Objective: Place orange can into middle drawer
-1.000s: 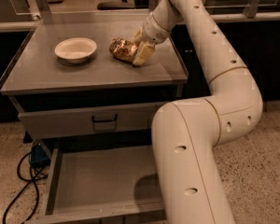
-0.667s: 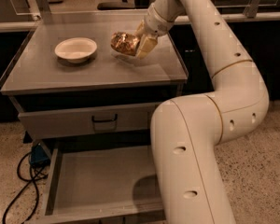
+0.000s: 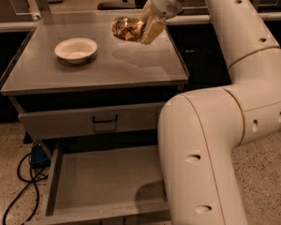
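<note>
The pincer (image 3: pixel 143 32) is up high over the back of the worktop (image 3: pixel 131 69). It is closed tight on the can (image 3: pixel 126 28) and holds it by its right side. The can lies tipped on its side in the grip. It hangs in the air over the worktop, and its shadow falls on the grey top below it.

A white bowl (image 3: pixel 76 49) sits on the worktop to the left of the can, well apart from it.

Under the worktop is a closed drawer front (image 3: pixel 65 123) with a black handle (image 3: pixel 105 121). Below that, the drawer (image 3: pixel 107 177) is pulled out wide. Its grey floor is bare. The big cream arm (image 3: pixel 201 139) bends down in front and hides the right side of the drawer. The closed drawer front lies between the can and the drawer.

Black cords (image 3: pixel 21 184) lie on the speckled floor to the left of the drawer.
</note>
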Available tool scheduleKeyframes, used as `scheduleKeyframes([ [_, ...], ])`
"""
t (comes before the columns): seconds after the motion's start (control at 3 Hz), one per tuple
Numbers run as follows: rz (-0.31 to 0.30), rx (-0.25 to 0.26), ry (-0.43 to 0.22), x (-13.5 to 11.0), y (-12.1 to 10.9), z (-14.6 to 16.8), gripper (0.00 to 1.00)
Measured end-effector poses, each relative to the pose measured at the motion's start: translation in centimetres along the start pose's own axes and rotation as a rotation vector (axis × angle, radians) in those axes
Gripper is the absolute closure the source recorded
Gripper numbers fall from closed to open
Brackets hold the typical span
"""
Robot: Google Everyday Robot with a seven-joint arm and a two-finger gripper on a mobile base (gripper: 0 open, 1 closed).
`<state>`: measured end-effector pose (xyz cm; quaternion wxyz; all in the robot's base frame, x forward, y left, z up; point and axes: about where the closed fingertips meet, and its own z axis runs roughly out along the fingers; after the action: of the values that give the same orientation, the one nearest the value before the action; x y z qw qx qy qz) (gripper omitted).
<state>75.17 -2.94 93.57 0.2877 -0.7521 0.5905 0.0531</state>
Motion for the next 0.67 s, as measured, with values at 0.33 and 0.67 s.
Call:
scheduleKeyframes([
  [0.33,-0.010,-0.038,0.025,-1.0,0.8,0.2,1.00],
  [0.67,-0.023,-0.021,0.021,-3.1,2.0,-2.2,1.00],
])
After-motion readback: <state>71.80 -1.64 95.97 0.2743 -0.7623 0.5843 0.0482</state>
